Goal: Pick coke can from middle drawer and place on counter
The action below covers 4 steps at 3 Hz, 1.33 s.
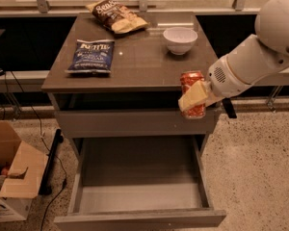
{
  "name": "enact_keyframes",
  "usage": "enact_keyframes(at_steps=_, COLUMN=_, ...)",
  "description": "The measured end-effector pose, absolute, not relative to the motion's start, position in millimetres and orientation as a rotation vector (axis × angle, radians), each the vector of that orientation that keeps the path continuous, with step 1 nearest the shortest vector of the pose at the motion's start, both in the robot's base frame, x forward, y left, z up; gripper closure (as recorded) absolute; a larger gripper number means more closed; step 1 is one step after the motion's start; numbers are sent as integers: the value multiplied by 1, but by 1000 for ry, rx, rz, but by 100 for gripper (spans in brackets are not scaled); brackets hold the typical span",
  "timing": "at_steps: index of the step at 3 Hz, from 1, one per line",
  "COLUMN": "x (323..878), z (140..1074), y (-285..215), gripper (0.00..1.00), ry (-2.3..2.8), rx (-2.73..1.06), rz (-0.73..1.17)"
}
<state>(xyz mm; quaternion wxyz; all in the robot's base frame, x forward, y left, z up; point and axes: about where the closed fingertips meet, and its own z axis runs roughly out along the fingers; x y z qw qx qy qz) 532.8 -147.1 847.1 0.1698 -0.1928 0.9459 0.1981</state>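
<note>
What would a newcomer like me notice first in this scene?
The big white robot arm reaches in from the right, its gripper with jaws shut on a small red soda can, level with the front right corner of the glossy brown counter. Below, the wide grey metal drawer stands pulled open, nothing visible inside.

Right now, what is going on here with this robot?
The gripper, jaws shut on the can, holds it in the air by the front edge of the counter, above the open drawer. The can is not yet set down. The drawer shows nothing inside. Two chip bags and a bowl lie on the counter.
</note>
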Motion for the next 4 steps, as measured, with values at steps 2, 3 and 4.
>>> enact_keyframes(at_steps=2, x=538, z=853, y=-137, gripper=100, ry=2665, rx=-578, rz=540)
enact_keyframes(at_steps=3, x=563, z=878, y=-121, gripper=100, ry=2586, rx=-635, rz=477)
enact_keyframes(at_steps=4, x=600, z=905, y=-105, gripper=100, ry=2524, rx=-687, rz=409)
